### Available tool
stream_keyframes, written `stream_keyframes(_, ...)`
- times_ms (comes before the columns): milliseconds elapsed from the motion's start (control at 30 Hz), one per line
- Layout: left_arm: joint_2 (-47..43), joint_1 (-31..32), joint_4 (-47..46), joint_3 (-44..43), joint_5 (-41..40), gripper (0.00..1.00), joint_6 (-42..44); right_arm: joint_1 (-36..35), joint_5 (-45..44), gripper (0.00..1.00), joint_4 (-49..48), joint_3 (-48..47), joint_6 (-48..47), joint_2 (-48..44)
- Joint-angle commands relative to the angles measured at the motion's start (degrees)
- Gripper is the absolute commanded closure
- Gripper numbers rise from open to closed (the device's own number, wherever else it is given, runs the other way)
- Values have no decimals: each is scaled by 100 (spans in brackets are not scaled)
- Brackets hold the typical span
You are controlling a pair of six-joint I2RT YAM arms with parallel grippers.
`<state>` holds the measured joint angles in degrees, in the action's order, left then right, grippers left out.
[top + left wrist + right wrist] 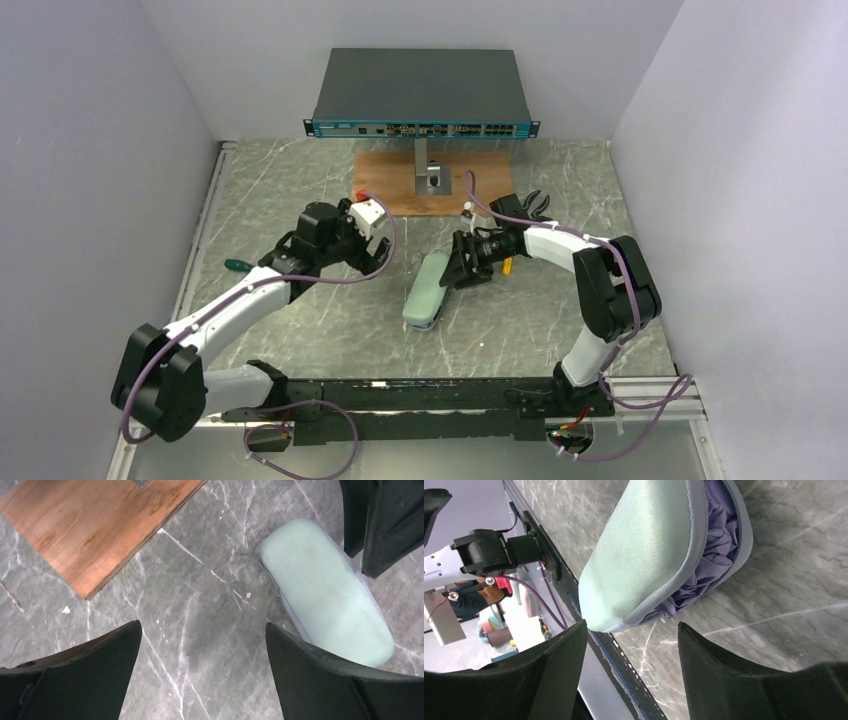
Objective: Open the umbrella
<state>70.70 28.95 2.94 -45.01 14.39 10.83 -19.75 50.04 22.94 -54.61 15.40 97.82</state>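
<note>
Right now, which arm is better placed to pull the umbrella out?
Right. The right fingers stand open at the unzipped edge of the case, facing the umbrella. The left fingers hang open over bare table.

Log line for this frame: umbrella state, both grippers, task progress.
umbrella folded inside partly unzipped pale green case | left gripper open, empty | right gripper open, empty, beside case | umbrella not yet opened

No text, brand, number or sign can be read in any of the views. The blue front strip of the rack unit (420,128) carries small pale marks beside its ports, but they are too small to make out, and the pale green case (427,290) lying on the table in front of the rack unit shows only plain fabric
</note>
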Motion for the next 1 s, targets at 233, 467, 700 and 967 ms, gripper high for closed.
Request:
stream_keyframes(233,-1090,-24,31,556,181,0,98,-441,285,42,-712,-671,565,-42)
stream_keyframes(467,-1362,-29,76,623,168,0,238,-981,158,41,-1034,-1246,878,208)
stream_keyframes(700,-1491,3,326,544,1328,0,268,-1300,-309,40,-1373,-1951,986,1065)
stream_keyframes(967,-1463,948,408,748,587,8,49,-1235,-1129,22,-669,-2667,125,1313)
